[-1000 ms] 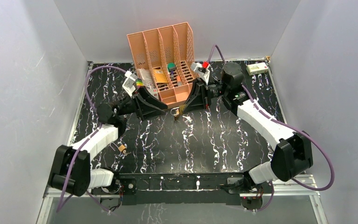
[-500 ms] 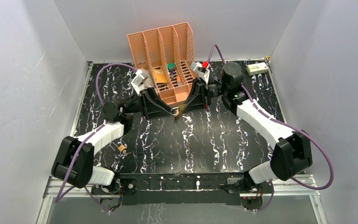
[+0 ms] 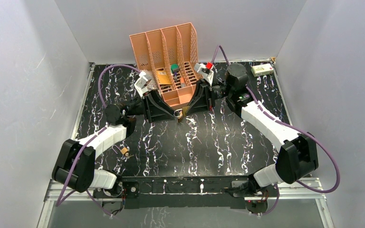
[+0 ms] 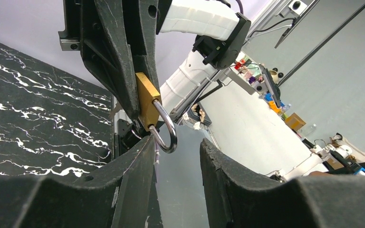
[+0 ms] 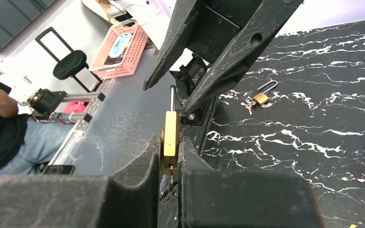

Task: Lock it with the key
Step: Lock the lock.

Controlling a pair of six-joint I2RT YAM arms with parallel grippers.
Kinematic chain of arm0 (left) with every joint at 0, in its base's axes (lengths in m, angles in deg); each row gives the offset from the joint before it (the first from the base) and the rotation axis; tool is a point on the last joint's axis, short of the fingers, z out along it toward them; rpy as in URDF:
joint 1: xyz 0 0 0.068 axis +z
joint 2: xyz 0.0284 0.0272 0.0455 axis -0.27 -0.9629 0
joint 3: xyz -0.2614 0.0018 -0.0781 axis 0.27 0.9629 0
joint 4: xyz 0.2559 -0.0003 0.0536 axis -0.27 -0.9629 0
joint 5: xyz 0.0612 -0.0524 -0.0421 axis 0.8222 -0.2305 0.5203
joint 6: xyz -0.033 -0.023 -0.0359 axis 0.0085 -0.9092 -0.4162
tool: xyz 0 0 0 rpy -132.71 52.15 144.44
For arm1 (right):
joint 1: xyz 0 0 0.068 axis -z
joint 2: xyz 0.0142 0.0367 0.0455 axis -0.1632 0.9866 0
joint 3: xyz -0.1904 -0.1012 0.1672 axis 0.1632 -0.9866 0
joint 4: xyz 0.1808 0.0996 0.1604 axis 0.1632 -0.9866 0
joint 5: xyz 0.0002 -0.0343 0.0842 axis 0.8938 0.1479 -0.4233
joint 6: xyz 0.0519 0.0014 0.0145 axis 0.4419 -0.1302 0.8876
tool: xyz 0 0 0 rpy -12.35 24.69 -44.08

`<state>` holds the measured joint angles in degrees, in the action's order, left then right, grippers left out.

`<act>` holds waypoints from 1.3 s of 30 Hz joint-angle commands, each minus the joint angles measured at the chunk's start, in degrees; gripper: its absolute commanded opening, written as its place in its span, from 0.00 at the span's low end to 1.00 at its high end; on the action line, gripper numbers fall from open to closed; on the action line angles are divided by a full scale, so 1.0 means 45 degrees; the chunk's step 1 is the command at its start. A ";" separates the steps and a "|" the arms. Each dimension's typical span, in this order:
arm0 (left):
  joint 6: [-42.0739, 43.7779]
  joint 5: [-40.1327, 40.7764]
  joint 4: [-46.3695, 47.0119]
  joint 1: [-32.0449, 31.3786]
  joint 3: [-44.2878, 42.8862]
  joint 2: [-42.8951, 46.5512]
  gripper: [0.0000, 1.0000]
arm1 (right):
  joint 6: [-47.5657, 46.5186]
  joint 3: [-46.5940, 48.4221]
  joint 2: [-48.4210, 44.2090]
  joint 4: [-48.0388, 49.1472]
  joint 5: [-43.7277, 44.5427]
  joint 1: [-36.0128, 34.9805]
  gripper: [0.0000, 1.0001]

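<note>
Top view overhead, far; wrist views close, facing each other, share padlock [image 4: 147, 102].

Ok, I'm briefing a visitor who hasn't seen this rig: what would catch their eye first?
At the centre, the right claw pinches a brass padlock, its shackle reaching toward the open left claw. Behind them stands a peach desk organizer; a second padlock lies near the left arm.
</note>
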<state>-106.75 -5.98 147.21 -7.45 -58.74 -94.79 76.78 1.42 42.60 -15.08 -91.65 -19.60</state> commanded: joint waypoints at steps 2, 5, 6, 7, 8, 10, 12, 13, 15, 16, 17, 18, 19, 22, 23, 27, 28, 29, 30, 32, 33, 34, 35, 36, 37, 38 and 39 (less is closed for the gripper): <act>0.0205 0.0346 0.2929 -0.0078 -0.0525 -0.0072 0.39 | 0.0131 0.0267 -0.0081 0.0538 -0.0072 -0.0041 0.00; 0.0214 0.0411 0.2936 -0.0086 -0.0639 -0.0083 0.35 | 0.0006 0.0243 -0.0089 0.0382 -0.0035 -0.0041 0.00; 0.0200 0.0412 0.2931 -0.0079 -0.0677 -0.0084 0.33 | -0.0065 0.0238 -0.0077 0.0302 -0.0013 -0.0041 0.00; 0.0186 0.0393 0.2935 -0.0083 -0.0707 -0.0084 0.28 | -0.0093 0.0239 -0.0073 0.0266 -0.0001 -0.0041 0.00; 0.0177 0.0378 0.2935 -0.0086 -0.0727 -0.0101 0.23 | -0.0106 0.0247 -0.0055 0.0259 0.0003 -0.0032 0.00; 0.0156 0.0355 0.2954 -0.0103 -0.0716 -0.0122 0.13 | -0.0124 0.0271 -0.0024 0.0260 0.0003 -0.0036 0.00; 0.0156 0.0382 0.2955 -0.0098 -0.0676 -0.0123 0.03 | -0.0145 0.0298 0.0015 0.0253 0.0017 -0.0041 0.00; 0.0156 0.0391 0.2953 -0.0098 -0.0656 -0.0123 0.00 | -0.0145 0.0306 0.0044 0.0250 0.0005 -0.0037 0.00; 0.0170 0.0429 0.2946 -0.0116 -0.0655 -0.0133 0.00 | -0.0145 0.0315 0.0081 0.0255 0.0003 -0.0041 0.00; 0.0175 0.0431 0.2944 -0.0117 -0.0655 -0.0141 0.00 | -0.0145 0.0315 0.0098 0.0257 -0.0016 -0.0041 0.00; 0.0185 0.0432 0.2944 -0.0137 -0.0655 -0.0152 0.00 | -0.0145 0.0315 0.0103 0.0248 0.0014 -0.0041 0.00; 0.0194 0.0432 0.2949 -0.0147 -0.0653 -0.0171 0.00 | -0.0145 0.0315 0.0121 0.0244 0.0005 -0.0041 0.00; 0.0195 0.0422 0.2942 -0.0138 -0.0655 -0.0207 0.00 | -0.0167 0.0315 0.0123 0.0253 0.0014 -0.0041 0.00; 0.0248 0.0394 0.2925 -0.0137 -0.0614 -0.0309 0.00 | -0.0164 0.0332 0.0140 0.0260 0.0020 -0.0041 0.00; 0.0270 0.0417 0.2934 -0.0137 -0.0589 -0.0344 0.00 | -0.0164 0.0339 0.0154 0.0277 0.0013 -0.0041 0.00; 0.0406 0.0569 0.2935 -0.0166 -0.0559 -0.0548 0.00 | -0.0130 0.0364 0.0182 0.0279 0.0016 -0.0059 0.00; 0.0463 0.0612 0.2936 -0.0175 -0.0540 -0.0628 0.00 | -0.0116 0.0341 0.0167 0.0277 0.0052 -0.0078 0.00; 0.0507 0.0659 0.2934 -0.0204 -0.0538 -0.0706 0.00 | -0.0121 0.0335 0.0163 0.0275 0.0110 -0.0112 0.00; 0.0549 0.0697 0.2931 -0.0228 -0.0538 -0.0809 0.00 | -0.0125 0.0308 0.0162 0.0279 0.0176 -0.0160 0.00; 0.0654 0.0733 0.2932 -0.0299 -0.0574 -0.0988 0.00 | -0.0098 0.0283 0.0179 0.0344 0.0260 -0.0230 0.00; 0.0711 0.0757 0.2935 -0.0353 -0.0594 -0.1069 0.00 | -0.0090 0.0260 0.0196 0.0390 0.0321 -0.0285 0.00; 0.0816 0.0763 0.2926 -0.0413 -0.0606 -0.1137 0.00 | -0.0045 0.0240 0.0215 0.0477 0.0354 -0.0331 0.00; 0.0954 0.0746 0.2925 -0.0452 -0.0601 -0.1195 0.00 | 0.0053 0.0210 0.0242 0.0629 0.0398 -0.0393 0.00; 0.1037 0.0754 0.2917 -0.0494 -0.0580 -0.1255 0.00 | 0.0195 0.0190 0.0250 0.0848 0.0397 -0.0447 0.00; 0.1167 0.0748 0.2916 -0.0521 -0.0536 -0.1331 0.00 | 0.0372 0.0163 0.0283 0.1078 0.0419 -0.0541 0.00; 0.1303 0.0745 0.2887 -0.0541 -0.0494 -0.1409 0.00 | 0.0494 0.0154 0.0312 0.1261 0.0422 -0.0621 0.00; 0.1459 0.0771 0.2851 -0.0556 -0.0425 -0.1529 0.00 | 0.0548 0.0158 0.0349 0.1347 0.0461 -0.0712 0.00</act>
<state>-104.96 -4.32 149.85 -7.89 -59.98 -99.71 77.17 1.39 44.42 -15.39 -92.13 -19.27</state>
